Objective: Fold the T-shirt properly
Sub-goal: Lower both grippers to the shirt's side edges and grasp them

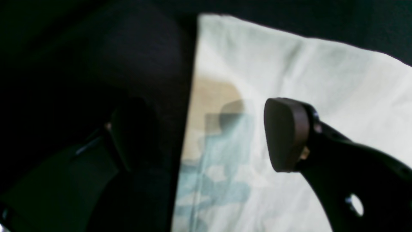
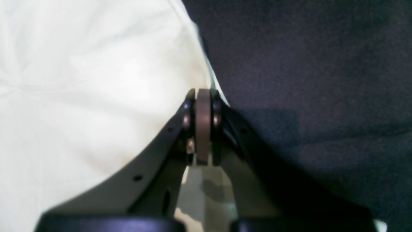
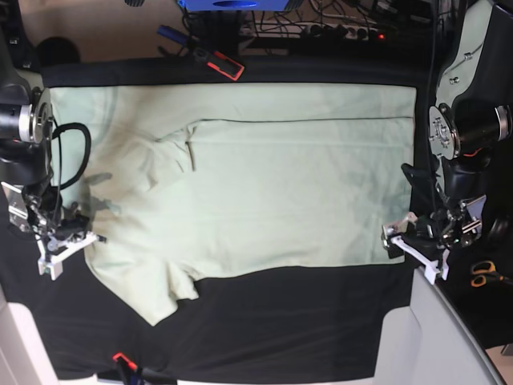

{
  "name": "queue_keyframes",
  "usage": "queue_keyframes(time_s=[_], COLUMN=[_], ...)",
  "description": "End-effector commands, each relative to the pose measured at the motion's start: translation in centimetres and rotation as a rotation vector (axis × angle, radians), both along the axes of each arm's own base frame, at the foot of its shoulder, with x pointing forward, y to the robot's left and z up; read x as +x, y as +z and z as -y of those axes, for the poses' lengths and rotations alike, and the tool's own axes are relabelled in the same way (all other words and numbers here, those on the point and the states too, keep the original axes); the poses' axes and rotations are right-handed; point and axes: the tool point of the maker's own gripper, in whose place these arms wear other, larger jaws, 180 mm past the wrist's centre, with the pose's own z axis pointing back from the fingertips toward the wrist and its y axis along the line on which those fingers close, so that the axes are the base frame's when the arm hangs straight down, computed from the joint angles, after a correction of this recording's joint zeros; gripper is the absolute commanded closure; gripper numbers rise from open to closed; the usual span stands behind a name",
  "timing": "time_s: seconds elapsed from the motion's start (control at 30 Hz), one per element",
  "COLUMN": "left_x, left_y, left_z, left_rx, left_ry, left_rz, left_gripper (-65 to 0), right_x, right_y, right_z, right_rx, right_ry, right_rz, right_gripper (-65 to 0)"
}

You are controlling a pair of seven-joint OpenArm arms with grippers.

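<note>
Progress note. The T-shirt (image 3: pixel 264 176) lies spread on the black-covered bench (image 3: pixel 280 329), long axis running across the base view. One lengthwise fold appears done: a straight folded edge runs along the upper part of the cloth, with a sleeve tucked under near the middle-left. On the near side a sleeve still sticks out toward the bench front, unfolded. The cloth is mostly flat, with mild wrinkles near the left end.

Right pincer (image 2: pixel 203 129): pads pressed together at the very edge of the shirt. The wrist view shows pale cloth directly beside and behind the tips, but whether fabric sits between the pads is not visible. Judged a likely pinch on the hem edge, unconfirmed.

Left pincer (image 1: pixel 209 135): spread wide, straddling the opposite shirt edge, one pad (image 1: pixel 285 133) over the cloth and the other over the black cover. Nothing is gripped.

Assessment: roughly one fold in. Remaining, by my reading: secure both ends of the near edge, fold the near long side with its sleeve inward, then fold crosswise to a compact rectangle.
</note>
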Motion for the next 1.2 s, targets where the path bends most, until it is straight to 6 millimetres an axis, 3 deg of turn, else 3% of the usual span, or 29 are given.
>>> queue_keyframes(time_s=[0.0,0.1,0.23,0.4,0.47,0.67,0.9,0.97,1.07,1.17], left_x=[1.6,1.6,1.2,1.2,1.0,1.0,0.9,1.0,1.0,1.1], left_y=[1.9,1.5,1.5,1.3,1.0,-0.4,-0.4,-0.4,-0.4,-0.3], left_z=[-1.3,-0.6,-2.2,-2.0,-1.6,2.6,2.6,2.6,2.4,2.4], left_rx=[0.015,0.005,0.052,0.051,0.05,0.069,0.069,0.07,0.072,0.074], left_ry=[0.021,0.02,0.09,0.086,0.078,-0.097,-0.097,-0.098,-0.096,-0.096], left_rz=[0.058,0.05,0.037,0.033,0.026,-0.02,-0.021,-0.02,-0.019,-0.008], left_gripper=[-55.8,-55.6,-55.6,-55.6,-55.6,-55.6,-54.3,-46.2,-24.7,-10.6], right_x=[2.1,1.4,1.4,1.3,1.3,1.3,1.3,1.3,1.3,1.3], right_y=[2.2,1.6,1.6,1.6,1.6,1.6,1.6,1.6,1.6,1.6], right_z=[0.9,0.9,1.0,1.1,1.1,1.2,1.3,1.3,1.3,1.3], right_rx=[-0.006,-0.006,-0.007,-0.009,-0.009,-0.01,-0.012,-0.012,-0.012,-0.011], right_ry=[-0.012,-0.012,-0.013,-0.014,-0.014,-0.015,-0.014,-0.014,-0.014,-0.016], right_rz=[0.065,0.053,0.052,0.052,0.052,0.052,0.051,0.051,0.051,0.052], right_gripper=[-0.1,-0.1,-0.1,-0.1,-0.1,-0.1,-0.1,-0.1,-0.1,-0.1])
